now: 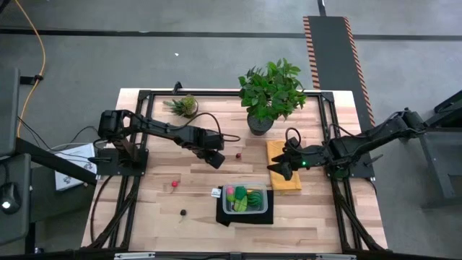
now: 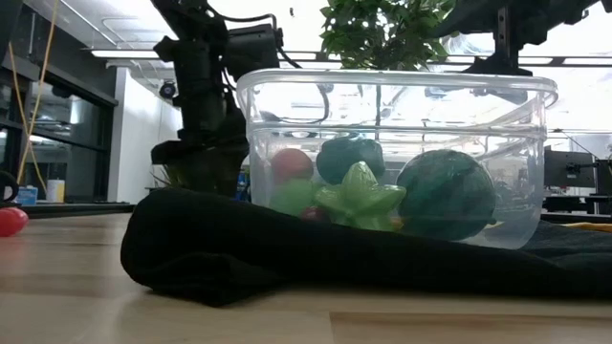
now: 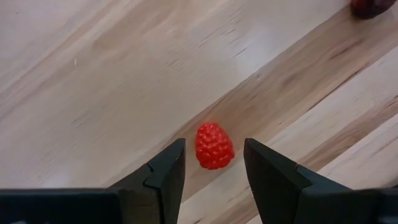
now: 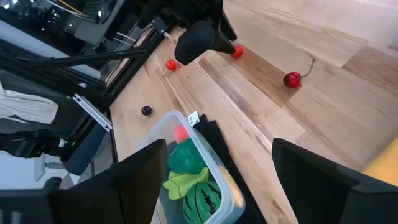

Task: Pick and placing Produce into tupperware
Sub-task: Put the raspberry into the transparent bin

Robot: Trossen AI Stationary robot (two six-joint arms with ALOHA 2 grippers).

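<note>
A red raspberry-like piece of produce [image 3: 214, 146] lies on the wooden table. My left gripper [image 3: 214, 169] points down over it, open, one finger on either side and a gap at each. In the right wrist view the berry [image 4: 237, 52] shows just beyond that gripper [image 4: 200, 37]. The clear tupperware [image 1: 244, 200] sits on a black mat and holds several pieces, among them a green star-shaped one [image 2: 361, 199] and a dark green round one [image 2: 446, 194]. My right gripper [image 1: 283, 167] hangs open over a yellow cloth, with nothing in it.
Loose on the table lie a red cherry with a stem [image 4: 292, 79], a small red piece [image 1: 175, 184] and a small dark piece [image 1: 183, 212]. A large potted plant [image 1: 271, 90] and a small one [image 1: 185, 105] stand along the far edge. The yellow cloth [image 1: 283, 186] lies right of the tupperware.
</note>
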